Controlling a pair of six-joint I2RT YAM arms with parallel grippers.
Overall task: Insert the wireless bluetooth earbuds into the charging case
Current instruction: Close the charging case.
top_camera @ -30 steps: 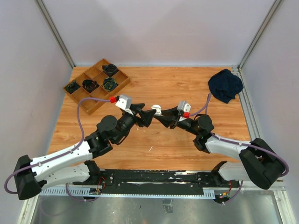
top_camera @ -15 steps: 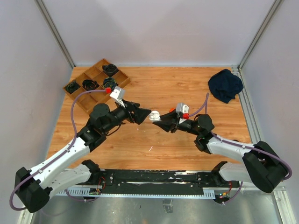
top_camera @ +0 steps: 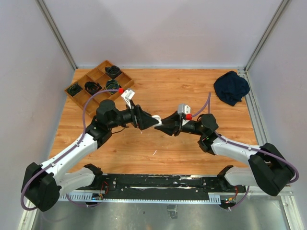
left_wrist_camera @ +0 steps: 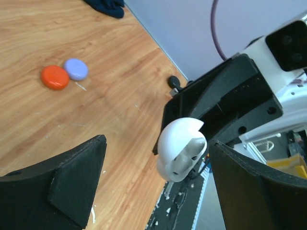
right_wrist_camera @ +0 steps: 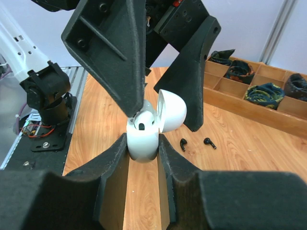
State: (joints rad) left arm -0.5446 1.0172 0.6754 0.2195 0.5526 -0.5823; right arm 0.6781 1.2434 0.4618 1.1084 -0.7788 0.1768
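- Wooden worktop. Far left corner: wooden divider tray, four of its compartments each holding a dark coiled bundle.
- Far right corner: dark blue cloth, crumpled, well apart from both arms.
- Beyond the arms on the open worktop: one orange round case and one lavender round case, both shut, lying just beside each other. Cannot tell if they touch.
- Two dark earbuds lie loose on the worktop near each other, between the held case and the tray. Nothing is touching them.
- Both arms meet over mid-worktop, tips facing each other, so the top view hides most of what sits between them.
- Right fingers: narrow, clamped on the lower half of one white charging case, which is raised off the worktop, upright, with a pad on each side.
- Case lid is hinged open and tipped back.
- One white earbud sits in the open case. The second seat is not readable.
- Left fingers: spread wide and holding nothing, one to each side of the case. The left wrist view shows a clear gap on the left side only.
- In the right wrist view one left fingertip hangs close over the case mouth; contact cannot be told.
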